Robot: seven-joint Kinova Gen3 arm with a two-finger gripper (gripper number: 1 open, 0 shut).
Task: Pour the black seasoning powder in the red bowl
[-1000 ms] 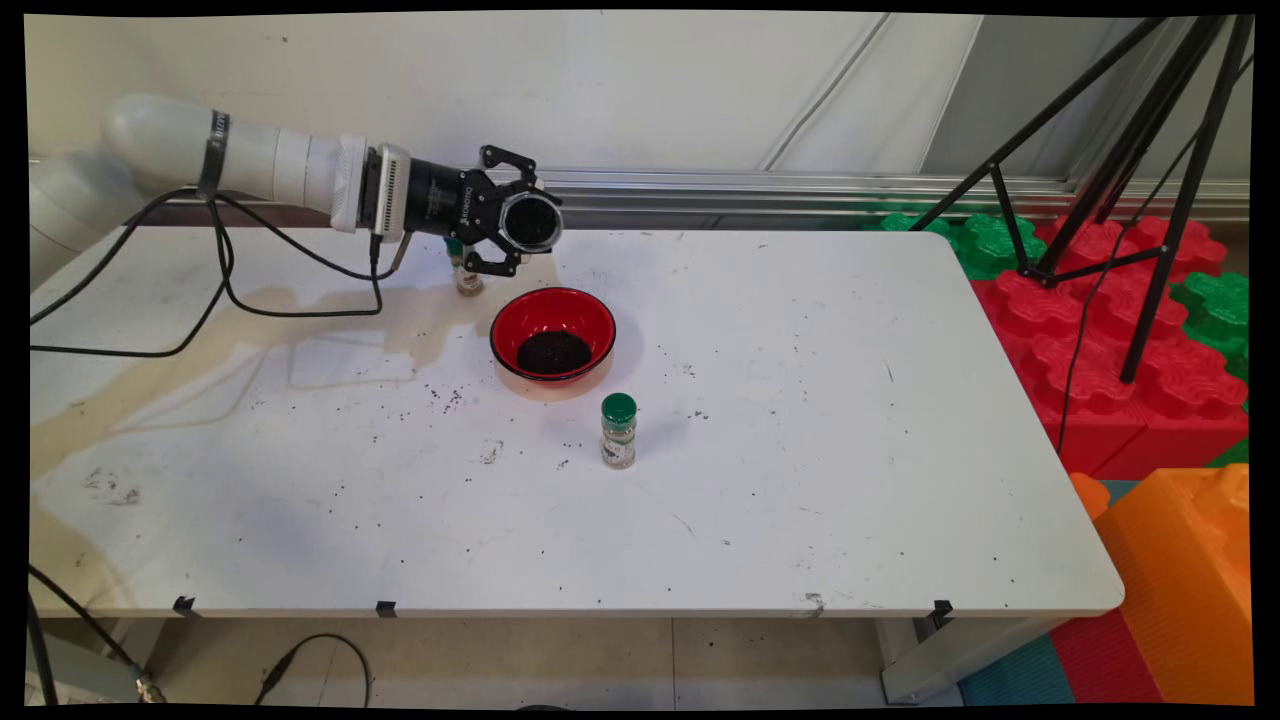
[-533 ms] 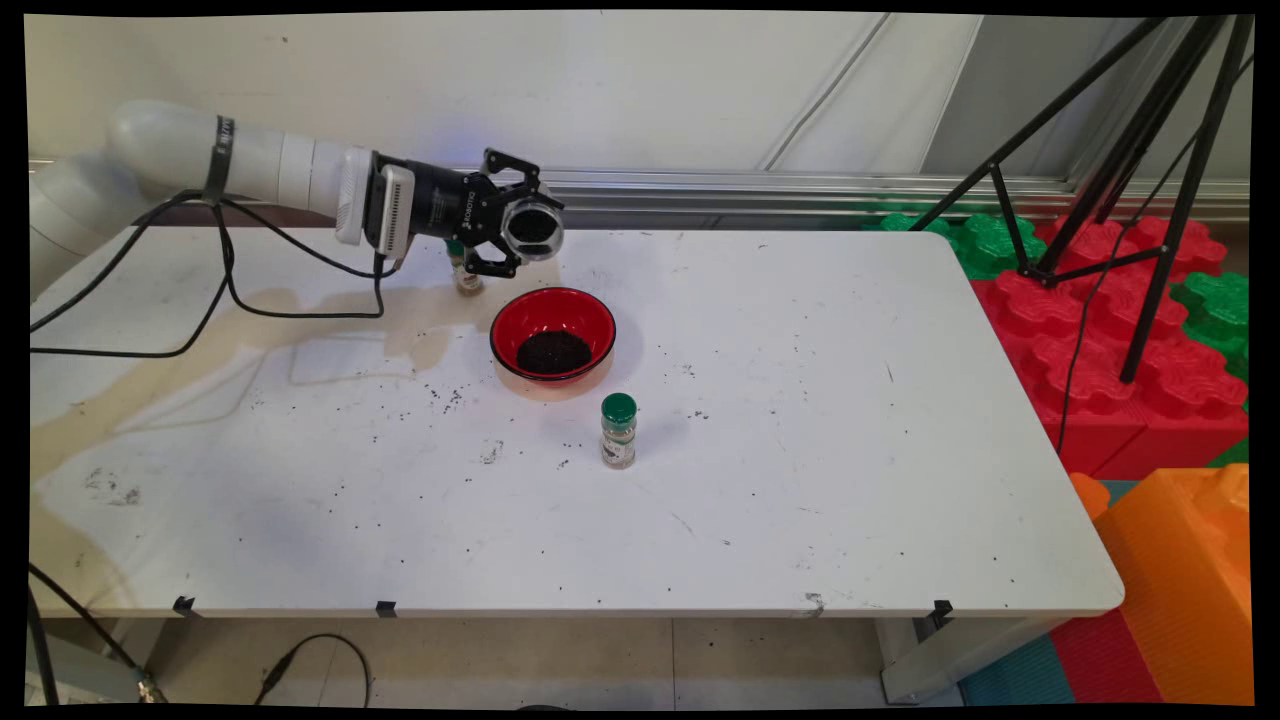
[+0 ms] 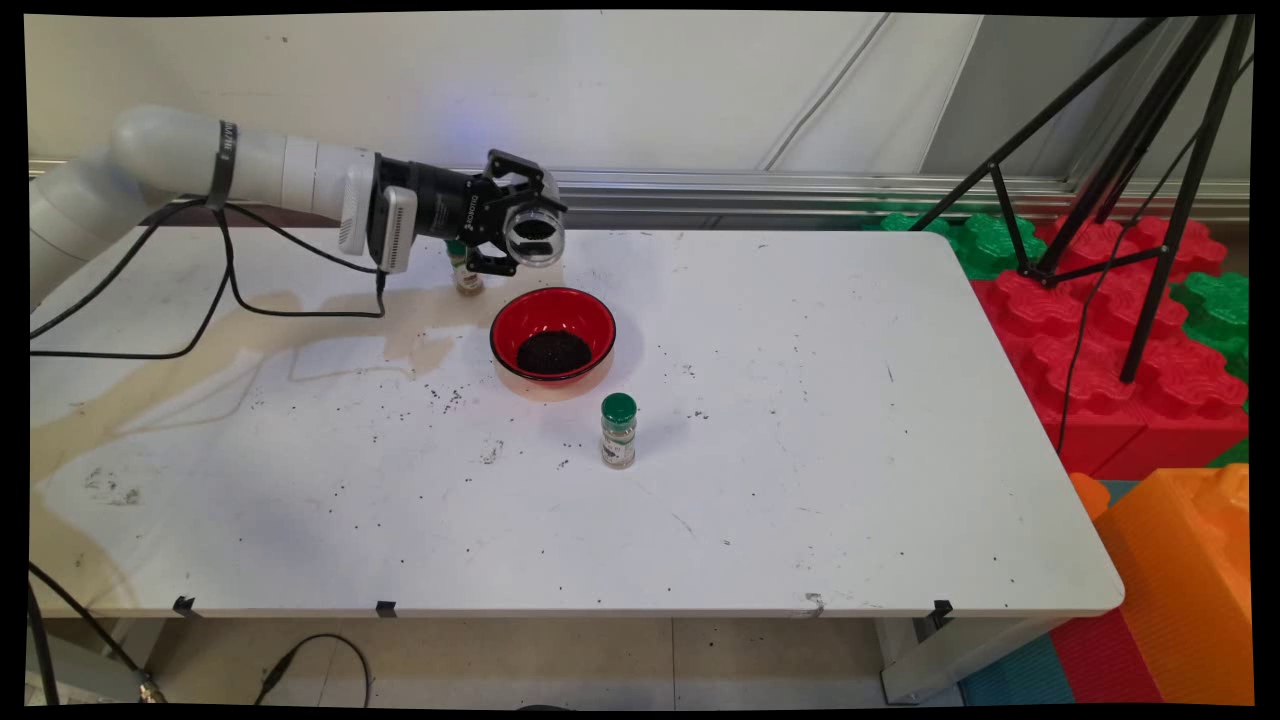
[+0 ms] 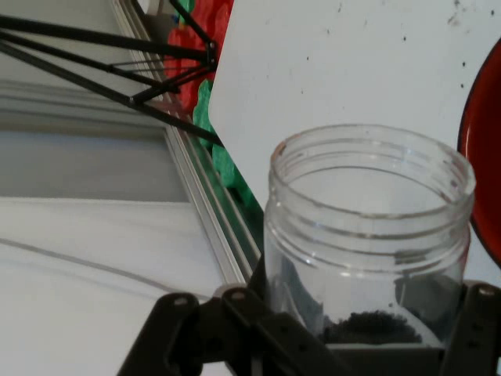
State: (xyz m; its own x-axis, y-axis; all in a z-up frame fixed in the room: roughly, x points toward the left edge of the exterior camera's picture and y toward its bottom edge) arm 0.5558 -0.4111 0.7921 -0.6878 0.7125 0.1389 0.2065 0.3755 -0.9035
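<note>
Jar in claw: clear, smooth, glossy, prob. plastic but could be glass; threaded neck, dark grainy residue at bottom. Claw linkage: matt black plastic/metal. Bowl: glossy red inside, black rim, w/ coarse dark granules. Spice bottle: clear body w/ paper label, smooth green plastic cap. Worktop: matt white laminate, scuffed, stained, speckled w/ dark crumbs.

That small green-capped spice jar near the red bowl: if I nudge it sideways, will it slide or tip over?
The spice jar stands tall and narrow on a small base, so a push near its green cap would probably topple it; a low push is likelier to slide it. It looks only partly filled, so probably light. Once down, its round body would likely roll on the white table.
</note>
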